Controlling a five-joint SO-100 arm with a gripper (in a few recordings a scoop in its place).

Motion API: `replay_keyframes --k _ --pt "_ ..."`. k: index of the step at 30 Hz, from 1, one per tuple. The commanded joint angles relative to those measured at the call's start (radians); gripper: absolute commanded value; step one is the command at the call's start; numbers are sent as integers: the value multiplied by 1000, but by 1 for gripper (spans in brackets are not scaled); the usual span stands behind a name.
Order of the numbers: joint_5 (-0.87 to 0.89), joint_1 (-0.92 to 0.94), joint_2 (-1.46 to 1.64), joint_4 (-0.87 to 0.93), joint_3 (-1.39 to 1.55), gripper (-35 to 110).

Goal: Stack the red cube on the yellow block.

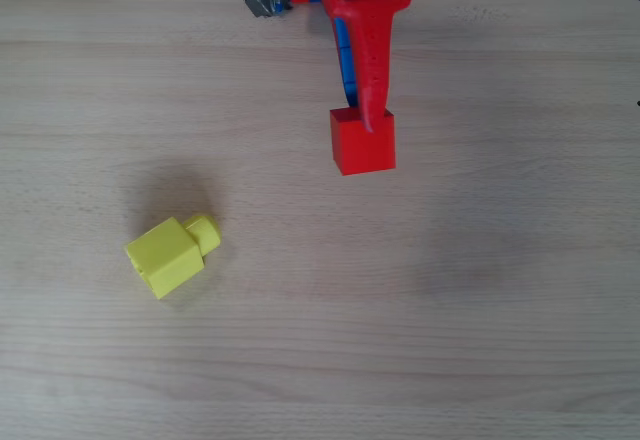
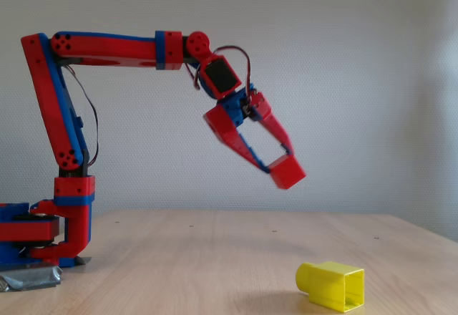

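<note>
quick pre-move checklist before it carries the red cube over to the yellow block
1. Cube held: the red cube sits between the fingertips of the end effector, lifted clear of the table. Ok.
2. Grip depth: held only at the fingertips, cube tilted in the fixed view. Not ok for a square placement; level it first.
3. Target free: the yellow block has nothing on it. Ok.
4. Target pose: it lies on its side with its stud pointing sideways and an open hollow face showing in the fixed view. Its top face is flat.
5. Path: bare table between cube and block in the overhead view. Ok.
</note>
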Motion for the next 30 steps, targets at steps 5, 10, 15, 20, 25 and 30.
replay_keyframes --k 5,10,15,20,25,30 --pt "-48 126 -164 14 -235 0" --pt "-60 210 -376 52 -460 0" --pt "-67 276 -517 138 -696 0" --pt "-71 325 -632 215 -890 0" --pt "-66 344 -640 230 -902 0" --pt "-67 365 -655 218 -914 0"
